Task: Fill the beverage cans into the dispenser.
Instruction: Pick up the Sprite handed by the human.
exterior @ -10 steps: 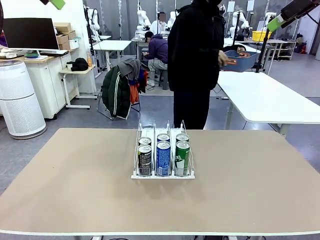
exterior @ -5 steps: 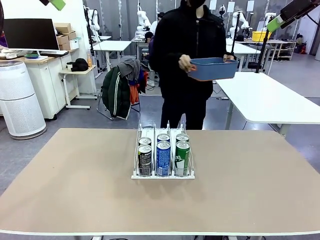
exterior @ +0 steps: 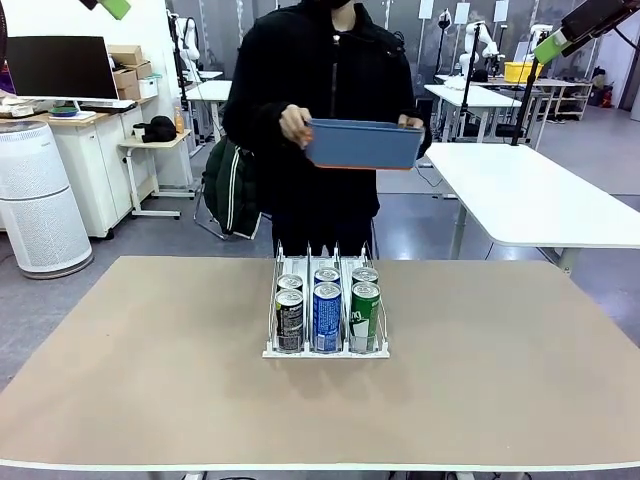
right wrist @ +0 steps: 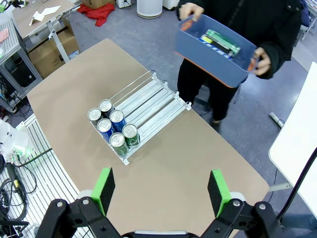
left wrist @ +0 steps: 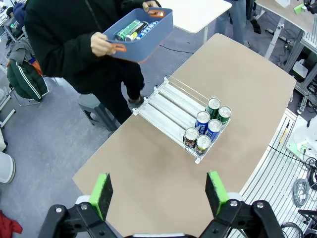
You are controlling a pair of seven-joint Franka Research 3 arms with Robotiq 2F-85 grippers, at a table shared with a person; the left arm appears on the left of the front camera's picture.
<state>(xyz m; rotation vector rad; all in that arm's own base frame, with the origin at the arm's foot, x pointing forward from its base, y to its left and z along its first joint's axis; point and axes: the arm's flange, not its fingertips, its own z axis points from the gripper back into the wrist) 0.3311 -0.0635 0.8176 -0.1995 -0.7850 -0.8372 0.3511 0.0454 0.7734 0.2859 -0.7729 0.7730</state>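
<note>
The white wire dispenser stands mid-table with six beverage cans at its near end, two per lane: black, blue and green in front. More cans lie in a blue bin that a person holds with both hands above the table's far edge. My left gripper and right gripper hang high above the table, both open with nothing between their fingers. The right wrist view shows the dispenser, its cans and the bin below.
The tan table is bare around the dispenser. The lanes behind the cans are bare. A white table stands behind to the right. An air purifier and a desk stand at the left.
The person has turned from the white table behind with the blue bin and carried it leftward to the far edge of my table. Neither arm has moved.
</note>
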